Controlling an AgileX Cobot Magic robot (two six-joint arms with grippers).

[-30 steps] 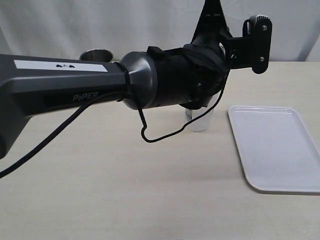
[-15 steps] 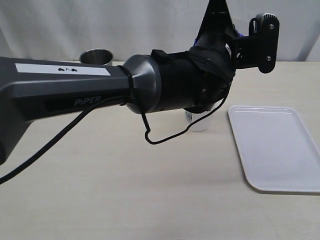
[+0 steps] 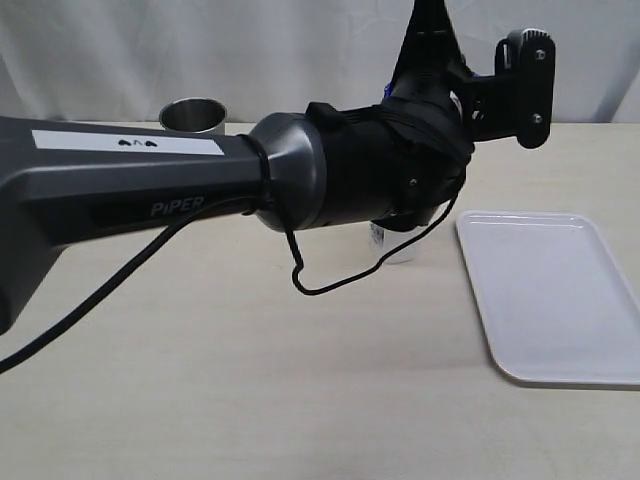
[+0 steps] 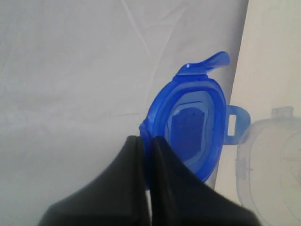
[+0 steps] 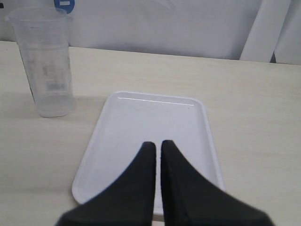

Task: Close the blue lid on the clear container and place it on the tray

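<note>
The blue lid (image 4: 193, 122) hangs in the air, its underside facing the left wrist camera. My left gripper (image 4: 146, 139) is shut on the lid's edge. The clear container's rim (image 4: 273, 160) shows just beside the lid. In the right wrist view the clear container (image 5: 47, 66) stands upright and open on the table, with the blue lid (image 5: 64, 4) just above its rim. My right gripper (image 5: 157, 142) is shut and empty over the near part of the white tray (image 5: 155, 117). In the exterior view the left arm (image 3: 330, 185) hides all but the container's base (image 3: 400, 248).
A steel cup (image 3: 193, 113) stands at the back left of the beige table. The tray (image 3: 550, 295) lies to the right of the container. A loose black cable (image 3: 330, 280) hangs from the left arm. White cloth covers the back.
The left arm's wrist has shifted slightly to the right over the container with the lid still in its grip. The right gripper's earlier state is not shown.
</note>
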